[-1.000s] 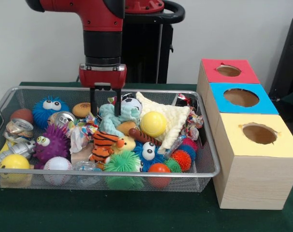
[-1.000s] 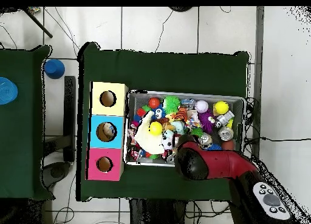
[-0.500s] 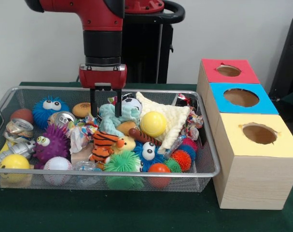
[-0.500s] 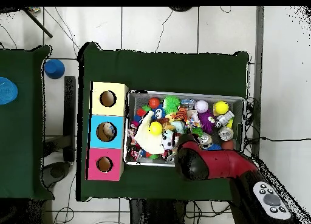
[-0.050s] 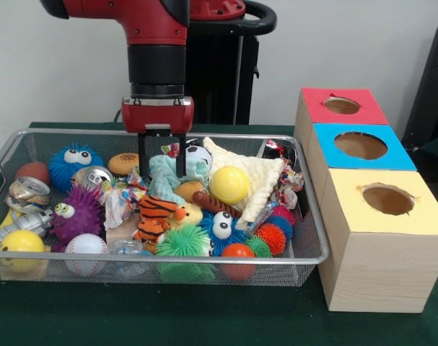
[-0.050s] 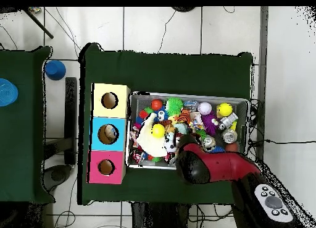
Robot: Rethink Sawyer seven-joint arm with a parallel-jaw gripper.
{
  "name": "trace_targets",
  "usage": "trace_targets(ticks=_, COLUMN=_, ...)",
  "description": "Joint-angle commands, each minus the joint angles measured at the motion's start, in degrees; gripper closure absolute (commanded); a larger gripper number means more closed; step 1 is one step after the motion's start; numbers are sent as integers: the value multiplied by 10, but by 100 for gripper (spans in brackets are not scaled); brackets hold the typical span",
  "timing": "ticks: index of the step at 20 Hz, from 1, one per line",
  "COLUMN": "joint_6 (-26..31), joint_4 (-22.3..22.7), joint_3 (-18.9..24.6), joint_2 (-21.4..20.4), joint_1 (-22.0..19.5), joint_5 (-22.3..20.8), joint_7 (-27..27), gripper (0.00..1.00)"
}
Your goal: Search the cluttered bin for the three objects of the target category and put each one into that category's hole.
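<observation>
Here, the wire bin (image 5: 316, 238) holds the clutter; the target category isn't marked, so candidates are counted by kind. Crushed cans: at least two at the bin's left end in the front view, one (image 5: 27, 192) by the wall, one (image 5: 94, 175) behind the purple spiky toy (image 5: 76, 213). Smooth balls: two yellow (image 5: 229, 184) (image 5: 20, 243), one orange (image 5: 237, 251), one baseball (image 5: 85, 245), one soccer ball (image 5: 198, 154). Spiky toys: blue with eyes (image 5: 73, 163), purple, green (image 5: 182, 242), plus a red one (image 5: 272, 237). One tiger plush (image 5: 158, 215), one cream cloth (image 5: 256, 180), one teal cloth (image 5: 167, 176).

The gripper (image 5: 161, 171) is spread, two black fingers (image 5: 143, 160) straddling the teal cloth's top, tips at the fabric; actual contact can't be told.

Three boxes stand beside the bin, one hole each: red (image 5: 341, 105), blue (image 5: 360, 145), yellow (image 5: 387, 199). Overhead, the red arm (image 6: 213, 167) covers the bin's lower edge.
</observation>
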Motion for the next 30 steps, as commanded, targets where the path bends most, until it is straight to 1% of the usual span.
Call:
trace_targets(ticks=1, joint_6=-51, joint_4=5, joint_3=6, joint_2=8, joint_1=12, joint_5=-36, joint_7=47, gripper=0)
trace_targets(ticks=5, joint_6=-67, joint_4=4, joint_3=3, joint_2=10, joint_1=11, joint_5=-40, joint_7=44, gripper=0)
trace_targets(ticks=9, joint_6=-87, joint_4=0, joint_3=-11, joint_2=15, joint_1=19, joint_5=-42, joint_7=45, gripper=0)
trace_targets(ticks=16, joint_6=-123, joint_4=-7, joint_3=-24, joint_2=37, joint_1=15, joint_5=-51, joint_7=44, gripper=0)
trace_targets(ticks=20, joint_6=-127, joint_4=-12, joint_3=-26, joint_2=39, joint_1=18, joint_5=-52, joint_7=46, gripper=0)
trace_targets(ticks=25, joint_6=-135, joint_4=-20, joint_3=-41, joint_2=47, joint_1=26, joint_5=-49, joint_7=48, gripper=0)
trace_targets(ticks=30, joint_6=-144, joint_4=-25, joint_3=-40, joint_2=58, joint_1=16, joint_5=-55, joint_7=46, gripper=0)
